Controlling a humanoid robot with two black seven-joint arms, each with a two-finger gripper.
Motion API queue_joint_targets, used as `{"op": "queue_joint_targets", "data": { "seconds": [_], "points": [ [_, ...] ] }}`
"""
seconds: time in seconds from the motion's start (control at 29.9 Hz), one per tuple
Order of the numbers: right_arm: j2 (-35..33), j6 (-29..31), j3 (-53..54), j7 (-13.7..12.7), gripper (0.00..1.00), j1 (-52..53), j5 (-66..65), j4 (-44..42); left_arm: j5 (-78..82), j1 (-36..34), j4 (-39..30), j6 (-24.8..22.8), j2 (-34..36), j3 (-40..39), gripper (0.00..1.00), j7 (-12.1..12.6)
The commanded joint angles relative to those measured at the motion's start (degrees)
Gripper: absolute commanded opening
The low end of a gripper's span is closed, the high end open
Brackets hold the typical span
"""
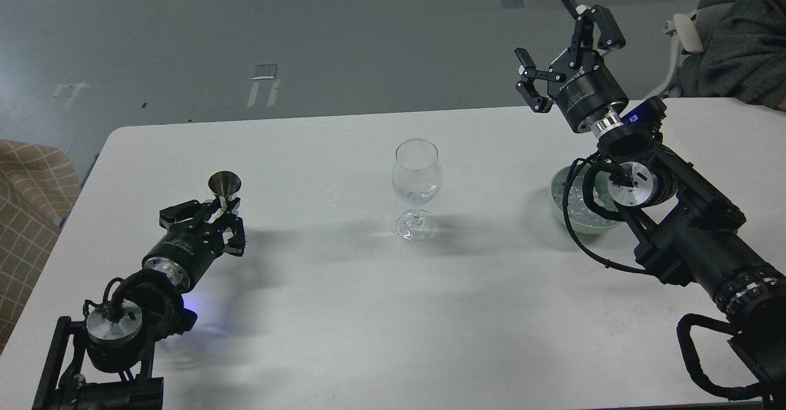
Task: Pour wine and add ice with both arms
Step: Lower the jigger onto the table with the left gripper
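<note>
A clear wine glass (417, 177) stands upright at the table's middle. Something clear glints in its bottom; I cannot tell whether it is wine or ice. My left gripper (216, 218) is low over the table at the left, shut on the waist of a small metal jigger (225, 183) that stands upright. My right gripper (560, 46) is open and empty, raised high beyond the table's far edge. A pale green bowl (557, 190) holding ice (579, 208) sits under my right arm, partly hidden by it.
The white table (344, 312) has a few wet specks (334, 200) left of the glass. A grey-clad person (743, 35) and a white chair part (683, 34) are at the far right. A beige checked cloth (24, 195) lies off the table's left edge.
</note>
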Motion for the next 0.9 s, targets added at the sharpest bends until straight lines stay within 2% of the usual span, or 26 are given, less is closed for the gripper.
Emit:
{"op": "queue_joint_targets", "data": {
  "seconds": [0.0,0.6,0.74,0.87],
  "points": [
    [0.0,-0.3,0.0,0.0,1.00,0.0,-0.1,0.1,0.0,0.0,0.4,-0.2,0.0,0.0,0.00,0.0],
    [0.7,-0.4,0.0,0.0,1.00,0.0,-0.4,0.1,0.2,-0.2,2.0,-0.2,0.0,0.2,0.01,0.0],
    [0.7,-0.4,0.0,0.0,1.00,0.0,-0.4,0.1,0.3,-0.2,2.0,-0.2,0.0,0.6,0.12,0.2],
    [0.7,-0.4,0.0,0.0,1.00,0.0,-0.4,0.1,0.3,-0.2,2.0,-0.2,0.0,0.6,0.17,0.2]
  ]
}}
